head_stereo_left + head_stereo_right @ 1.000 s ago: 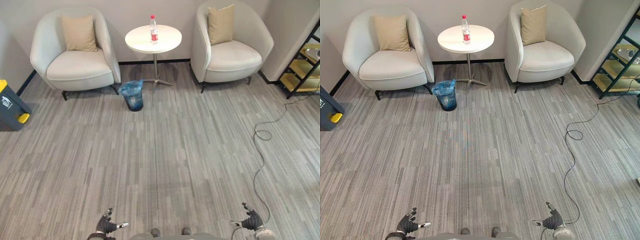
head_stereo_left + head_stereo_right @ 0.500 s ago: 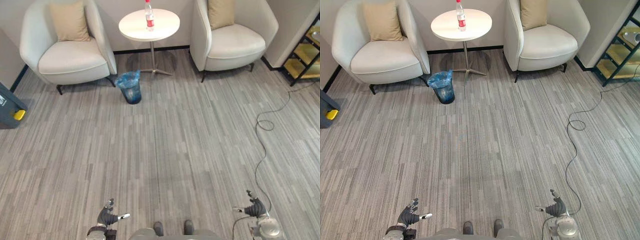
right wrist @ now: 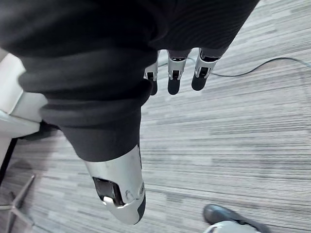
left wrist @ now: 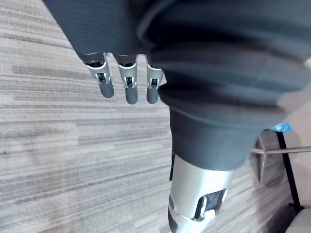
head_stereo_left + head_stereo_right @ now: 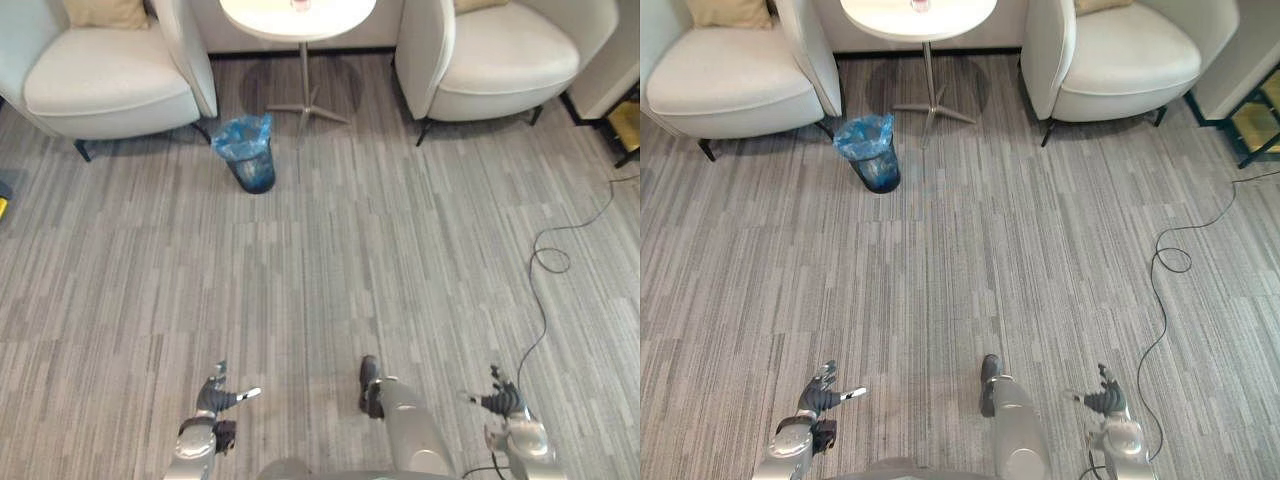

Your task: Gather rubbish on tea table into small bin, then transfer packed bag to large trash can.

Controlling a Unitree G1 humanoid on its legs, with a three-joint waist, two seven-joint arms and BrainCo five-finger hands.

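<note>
Toward top-centre round white tea table (image 5: 258, 20), walk straight past blue-bagged small bin (image 5: 247, 166); left hand (image 5: 212, 398), right hand (image 5: 500, 403) slack-fingered, empty.

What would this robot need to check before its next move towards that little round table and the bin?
1. Left hand empty, fingers straight: ok.
2. Right hand empty, fingers straight: ok.
3. Small bin upright, blue bag lining it, beside the table's foot: ok.
4. Tea table within reach of the hands: not ok, it stands far ahead.
5. Rubbish on the tabletop: cannot tell, most of the top lies outside the views.
</note>
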